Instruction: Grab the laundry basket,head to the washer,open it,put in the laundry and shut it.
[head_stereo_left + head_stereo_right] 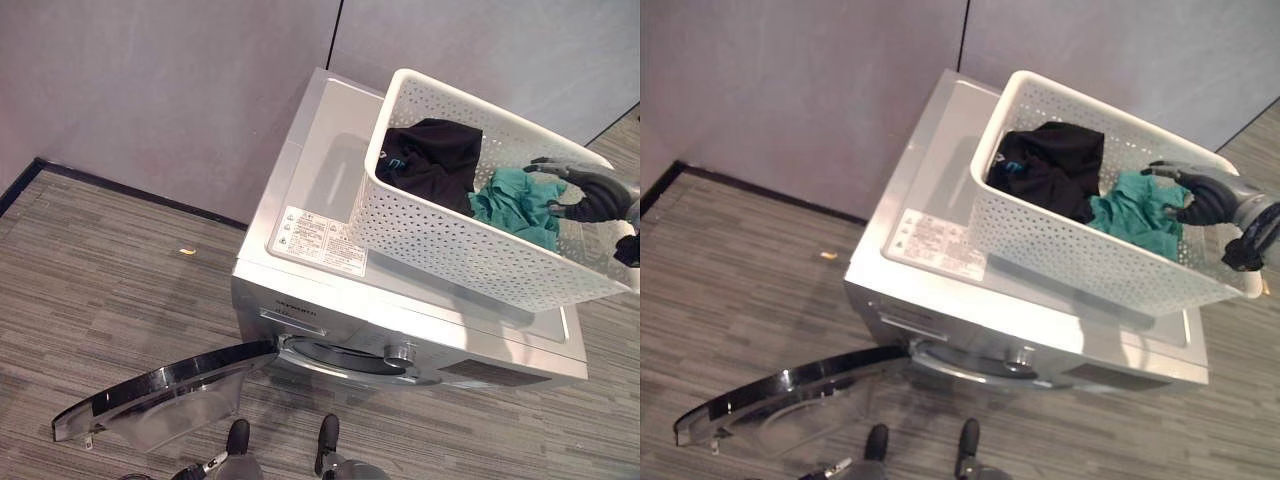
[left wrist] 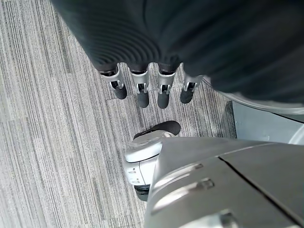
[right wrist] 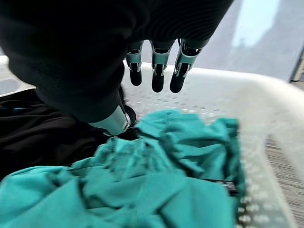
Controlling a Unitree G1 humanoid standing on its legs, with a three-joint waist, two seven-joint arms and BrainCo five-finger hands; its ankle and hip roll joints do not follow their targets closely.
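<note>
Laundry is the step in hand: the door (image 1: 165, 392) hangs open at the washer's (image 1: 330, 200) front, left robot hand (image 2: 147, 90) idle beside it, fingers loose. On the washer's top sits the basket (image 1: 450, 240), holding a black garment (image 1: 432, 158) and teal cloth (image 1: 515, 205). Right robot hand (image 3: 154, 71), fingers spread, hovers over the teal; it should close deep into the cloth before lifting.

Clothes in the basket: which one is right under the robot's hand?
The teal cloth. The right hand hovers over it; the black cloth lies farther away.
</note>
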